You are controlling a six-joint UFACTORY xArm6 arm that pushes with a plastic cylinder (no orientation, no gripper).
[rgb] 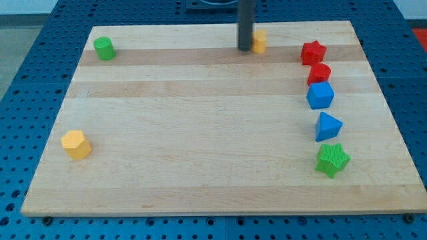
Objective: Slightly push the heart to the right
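My tip (245, 49) is resting on the tabletop (200, 133) near the view's top edge, right against the left side of a small yellow block (259, 41), which I am taking as the landmark for everything else. There is no pincer on this arm, so nothing is spreading or pinching; only the straight dark rod is coming down from the view's top and hiding the left part of that yellow block. Its shape is too covered to make out for certain, so I cannot tell if it is the heart. To the right of the yellow block, slightly lower, a red star (313, 52) is sitting, and just below it a second red block (319, 73), rounded in outline, is touching or nearly touching the star. Farther down from there, a blue cube (320, 95) is lying right under the red pair, then a blue triangular block (327, 126), then a green star (332, 159), all forming a column well to the right of and below the yellow block. Far to the left of the yellow block, at about the same height, a green cylinder (103, 48) is standing. Far to the lower left, a yellow hexagonal block (76, 144) is sitting near the tabletop's left edge.
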